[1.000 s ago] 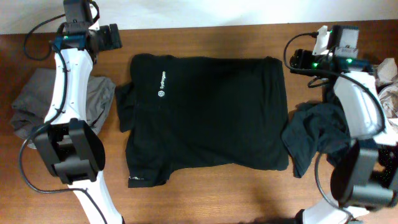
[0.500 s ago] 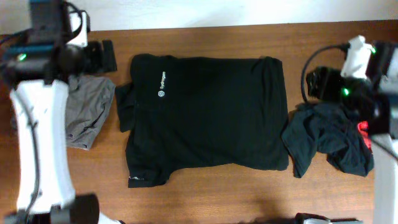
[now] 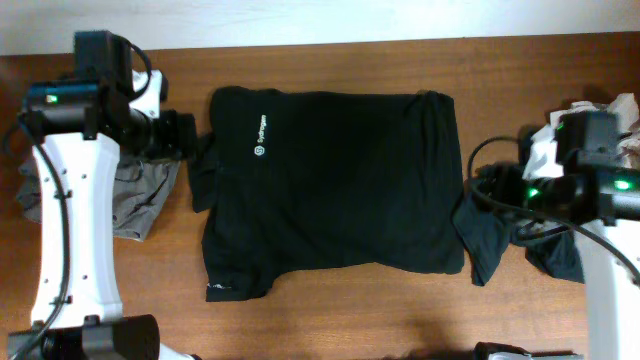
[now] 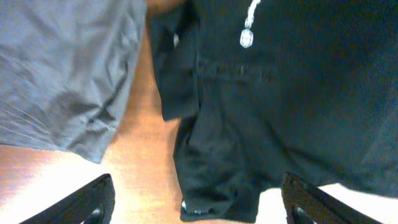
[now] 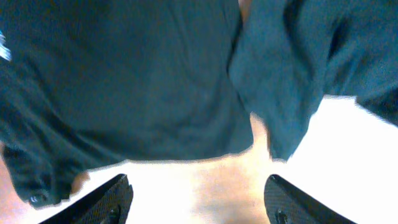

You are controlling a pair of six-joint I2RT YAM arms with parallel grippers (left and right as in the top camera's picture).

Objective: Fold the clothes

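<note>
The black T-shirt (image 3: 330, 180) lay spread flat in the middle of the wooden surface (image 3: 330, 320). Its small white logo (image 3: 258, 151) sat near the left end, and one sleeve (image 3: 200, 175) stuck out toward a crumpled grey garment (image 3: 135, 200). A rumpled dark garment (image 3: 490, 230) lay just off the shirt's right edge, and some pale crumpled cloth (image 3: 610, 110) lay at the far right.

My left arm (image 3: 70, 220) ran up the left side and bent inward, its wrist above the grey garment. The left claw (image 4: 196, 186) pointed at the shirt's sleeve side. From its wrist camera I saw both fingers spread wide with nothing between them. Below them lay the grey cloth on one side and the black sleeve on the other, with a strip of bare wood between. The claw was released and not touching any cloth.

My right arm (image 3: 610, 270) came up the right side, its wrist over the dark garment. The right claw (image 5: 196, 186) was also spread wide and empty. It hung above the shirt's edge and the dark garment beside it, and held neither.
</note>
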